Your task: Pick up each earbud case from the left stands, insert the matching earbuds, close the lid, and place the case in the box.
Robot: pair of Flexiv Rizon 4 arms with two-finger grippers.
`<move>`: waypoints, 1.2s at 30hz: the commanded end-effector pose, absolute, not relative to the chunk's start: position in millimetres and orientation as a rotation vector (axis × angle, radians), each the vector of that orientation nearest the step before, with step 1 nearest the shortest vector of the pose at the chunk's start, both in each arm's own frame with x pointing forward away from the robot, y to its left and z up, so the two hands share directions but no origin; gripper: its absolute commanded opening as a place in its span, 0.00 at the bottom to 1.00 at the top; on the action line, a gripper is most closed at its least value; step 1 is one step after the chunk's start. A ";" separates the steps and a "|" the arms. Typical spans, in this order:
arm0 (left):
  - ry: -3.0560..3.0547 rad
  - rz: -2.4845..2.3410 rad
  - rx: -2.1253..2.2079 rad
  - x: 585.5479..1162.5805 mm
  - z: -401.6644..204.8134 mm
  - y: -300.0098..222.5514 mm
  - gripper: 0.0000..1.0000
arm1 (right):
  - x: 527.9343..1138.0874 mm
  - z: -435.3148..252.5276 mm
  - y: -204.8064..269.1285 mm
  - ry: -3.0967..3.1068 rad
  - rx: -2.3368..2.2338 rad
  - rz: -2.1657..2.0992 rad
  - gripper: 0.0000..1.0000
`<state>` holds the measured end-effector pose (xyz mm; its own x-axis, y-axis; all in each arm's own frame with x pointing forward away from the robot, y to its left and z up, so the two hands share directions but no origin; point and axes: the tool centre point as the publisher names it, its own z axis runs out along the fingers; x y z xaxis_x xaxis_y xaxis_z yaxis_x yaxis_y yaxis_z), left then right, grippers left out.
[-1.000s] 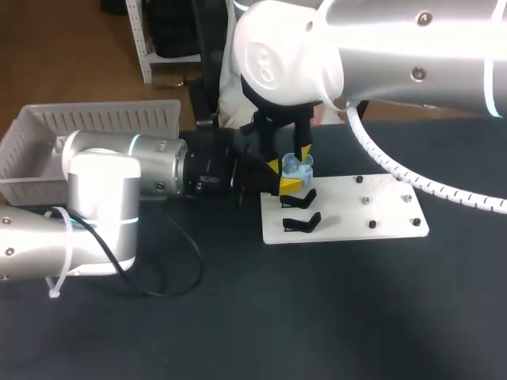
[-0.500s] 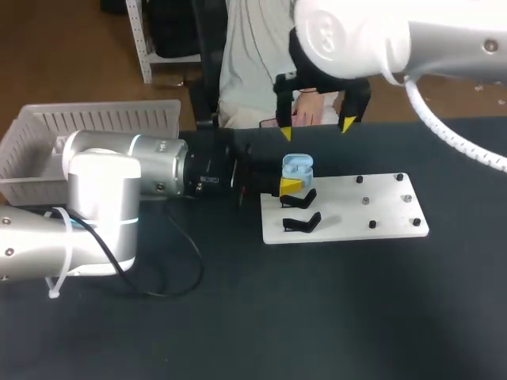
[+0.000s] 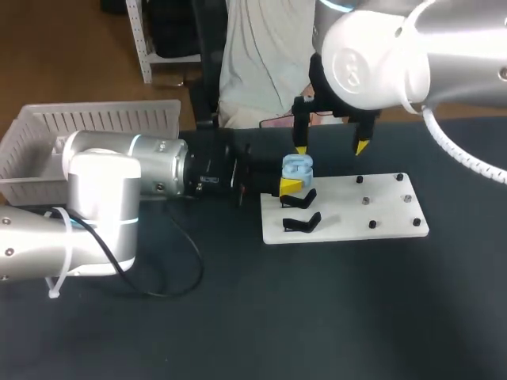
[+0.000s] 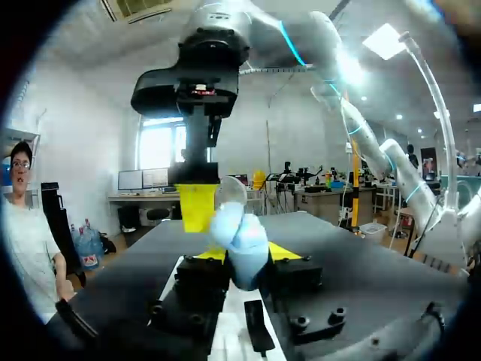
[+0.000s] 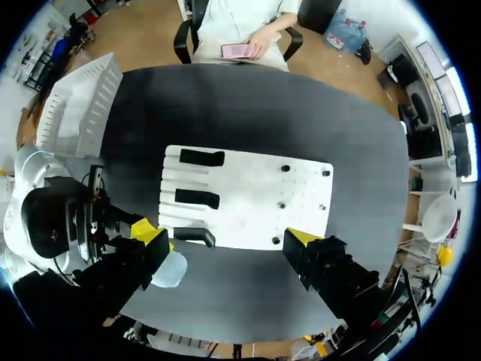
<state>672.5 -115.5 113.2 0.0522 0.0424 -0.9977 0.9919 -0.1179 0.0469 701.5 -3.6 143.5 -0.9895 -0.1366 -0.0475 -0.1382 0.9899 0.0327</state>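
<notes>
- The left gripper (image 3: 290, 181) lies low and level over the table (image 3: 317, 317), at the far-left corner of the white board (image 3: 384, 210). It is clamped on the light blue earbud case (image 3: 298, 167), one finger on each side.
- In the left wrist view the case (image 4: 240, 239) sits between the black fingers (image 4: 203, 274), its rounded body rising above them. I cannot tell whether the lid is open or closed.
- The right gripper (image 3: 331, 148) hangs above the board with its fingers spread wide and nothing between them. One yellow tip (image 3: 301, 149) is just above and beside the case; the other (image 3: 361, 147) is well off to the right.
- From the left wrist, that near fingertip (image 4: 197, 207) stands directly behind the case and blocks part of what lies beyond it.
- From the right wrist, the case (image 5: 170, 269) lies just beside one of that gripper's own fingers (image 5: 150, 229), off the edge of the board (image 5: 248, 203).
- Three black stands (image 3: 301, 199) (image 3: 304, 222) sit on the board's left part, right below the held case. Small dark studs (image 3: 371, 224) dot its right part.
- A pale slatted basket (image 3: 95, 119) stands at the table's far left, behind the left arm.
- A black cable (image 3: 187, 269) loops across the table beside that arm.
</notes>
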 end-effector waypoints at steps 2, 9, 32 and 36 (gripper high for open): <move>1.149 -1.229 1.349 671.2 113.5 -115.6 0.00 | 690.8 142.5 -2.3 3.112 -0.222 0.062 1.00; 1.149 -1.229 1.349 671.2 113.5 -115.6 0.00 | 685.4 164.4 -22.1 2.952 -0.056 -0.002 1.00; 1.487 -0.750 1.177 765.4 150.4 60.6 0.00 | 673.6 189.3 -61.3 2.782 0.071 0.047 1.00; 1.614 -0.570 1.092 799.0 145.0 104.1 0.00 | 673.6 189.3 -61.3 2.782 0.071 0.047 1.00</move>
